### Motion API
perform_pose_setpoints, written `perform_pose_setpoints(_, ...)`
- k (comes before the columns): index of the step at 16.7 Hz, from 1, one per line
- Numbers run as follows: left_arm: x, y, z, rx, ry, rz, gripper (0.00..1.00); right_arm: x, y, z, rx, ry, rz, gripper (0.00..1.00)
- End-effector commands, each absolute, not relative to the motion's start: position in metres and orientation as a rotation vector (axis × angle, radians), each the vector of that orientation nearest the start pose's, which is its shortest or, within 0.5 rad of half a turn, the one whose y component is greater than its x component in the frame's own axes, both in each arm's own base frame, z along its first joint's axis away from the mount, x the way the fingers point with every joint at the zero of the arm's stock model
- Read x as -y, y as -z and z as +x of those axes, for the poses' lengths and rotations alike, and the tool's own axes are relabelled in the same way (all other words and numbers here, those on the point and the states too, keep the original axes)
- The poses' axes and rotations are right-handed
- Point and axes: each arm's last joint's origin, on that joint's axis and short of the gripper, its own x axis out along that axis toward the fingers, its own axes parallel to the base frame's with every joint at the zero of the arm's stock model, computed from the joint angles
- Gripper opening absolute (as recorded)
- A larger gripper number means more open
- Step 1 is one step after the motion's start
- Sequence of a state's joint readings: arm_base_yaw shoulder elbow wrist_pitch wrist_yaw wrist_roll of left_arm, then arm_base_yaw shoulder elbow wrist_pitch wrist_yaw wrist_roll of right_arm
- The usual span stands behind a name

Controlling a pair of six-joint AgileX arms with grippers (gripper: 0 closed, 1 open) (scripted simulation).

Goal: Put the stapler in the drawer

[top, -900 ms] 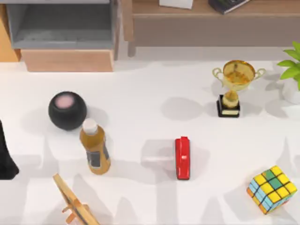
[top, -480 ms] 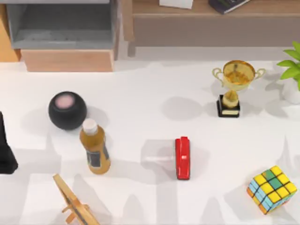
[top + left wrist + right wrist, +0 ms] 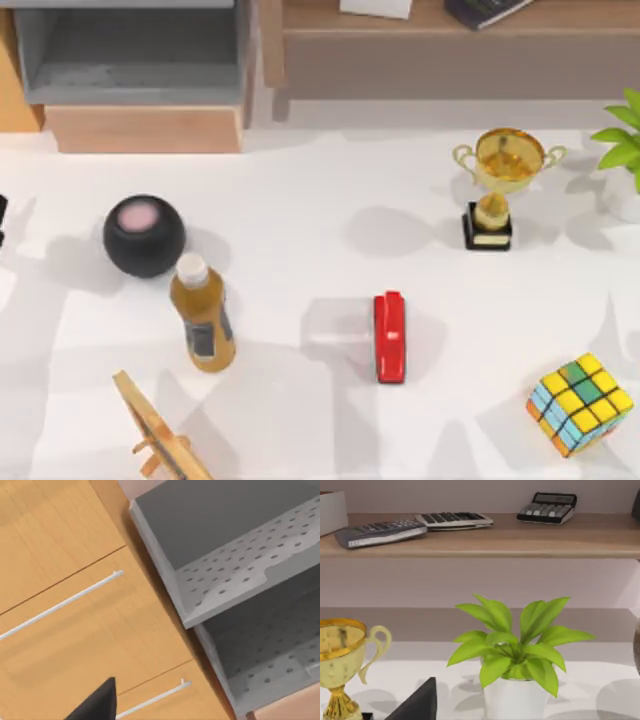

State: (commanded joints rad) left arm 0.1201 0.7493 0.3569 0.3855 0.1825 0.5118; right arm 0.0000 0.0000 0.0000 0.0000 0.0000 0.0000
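Observation:
The red stapler (image 3: pixel 390 337) lies flat on the white table, a little right of centre, lengthwise front to back, with nothing touching it. The drawer (image 3: pixel 130 60) stands pulled open at the back left, its grey inside bare and its tan front panel (image 3: pixel 145 128) facing the table. My left arm (image 3: pixel 2 215) is a dark sliver at the left edge, far from the stapler. A dark part of my left gripper (image 3: pixel 97 705) hangs before the tan cabinet front, beside the drawer's grey perforated floor (image 3: pixel 265 645). My right gripper (image 3: pixel 417 702) is near the plant and trophy.
A black ball (image 3: pixel 143 235), an amber bottle (image 3: pixel 202 315) and a wooden stand (image 3: pixel 160 440) sit at the left front. A gold trophy (image 3: pixel 497 185), a colour cube (image 3: pixel 580 402) and a potted plant (image 3: pixel 625 150) stand right. A brown shelf (image 3: pixel 450 40) runs along the back.
The dark left arm at the left edge has moved toward the back of the table and almost out of the top view. The stapler has not moved.

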Motion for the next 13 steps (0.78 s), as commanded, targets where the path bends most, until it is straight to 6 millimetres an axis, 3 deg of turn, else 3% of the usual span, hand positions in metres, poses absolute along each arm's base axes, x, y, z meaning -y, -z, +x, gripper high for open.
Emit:
perform_pose_setpoints(3, -0.034, -0.252, 0.23, 0.02, 0.054, 0.706, 1.0, 0.001, -0.16, 0.106, 0.0, 0.0, 0.0, 1.0)
perform_pose_setpoints(6, -0.061, -0.245, 0.285, 0.027, 0.044, 0.92, 1.0, 0.001, -0.16, 0.106, 0.0, 0.0, 0.0, 1.0)
perform_pose_setpoints(10, -0.104, -0.207, 0.35, 0.029, 0.028, 1.19, 1.0, 0.001, -0.16, 0.106, 0.0, 0.0, 0.0, 1.0)
perform_pose_setpoints(13, -0.135, -0.165, 0.382, 0.026, 0.02, 1.361, 1.0, 0.001, -0.16, 0.106, 0.0, 0.0, 0.0, 1.0)
